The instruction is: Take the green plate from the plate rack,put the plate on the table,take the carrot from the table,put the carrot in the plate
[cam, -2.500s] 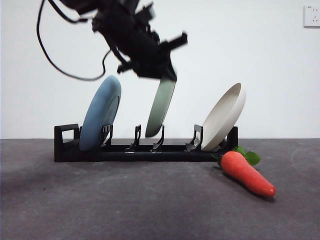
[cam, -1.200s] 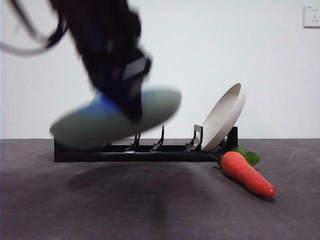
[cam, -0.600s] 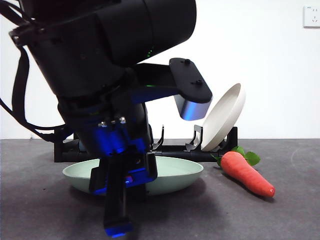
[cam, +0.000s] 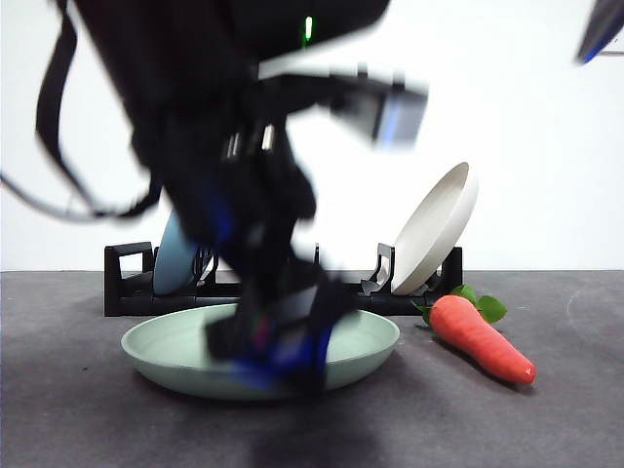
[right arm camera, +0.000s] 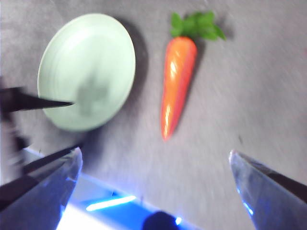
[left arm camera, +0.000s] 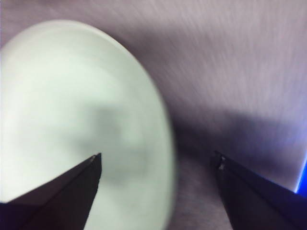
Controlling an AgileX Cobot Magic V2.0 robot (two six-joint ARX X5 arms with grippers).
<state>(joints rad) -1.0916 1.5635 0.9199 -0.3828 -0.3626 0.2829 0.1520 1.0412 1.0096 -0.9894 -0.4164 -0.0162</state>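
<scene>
The green plate (cam: pixel 166 353) lies flat on the table (cam: pixel 546 419) in front of the plate rack (cam: pixel 127 285). My left gripper (cam: pixel 283 336) hangs blurred just over the plate's front part, jaws open and nothing between them. In the left wrist view the left gripper (left arm camera: pixel 156 160) straddles the edge of the green plate (left arm camera: pixel 72 105). The carrot (cam: pixel 483 338) lies on the table right of the plate, leaves toward the rack. My right gripper (right arm camera: pixel 154 154) is open, high above the carrot (right arm camera: pixel 176 81) and the green plate (right arm camera: pixel 86 67). It shows as a tip (cam: pixel 600 29) at the top right corner.
A light blue plate (cam: pixel 175 265) stands in the rack's left slot, mostly behind the left arm. A cream-white plate (cam: pixel 439 229) leans in the right end slot, just behind the carrot's leaves. A wall socket sits at the upper right.
The left gripper has let go of the green plate and is moving up off it, blurred. The plate now rests flat on the table. The right gripper's tip has come in at the top right.
</scene>
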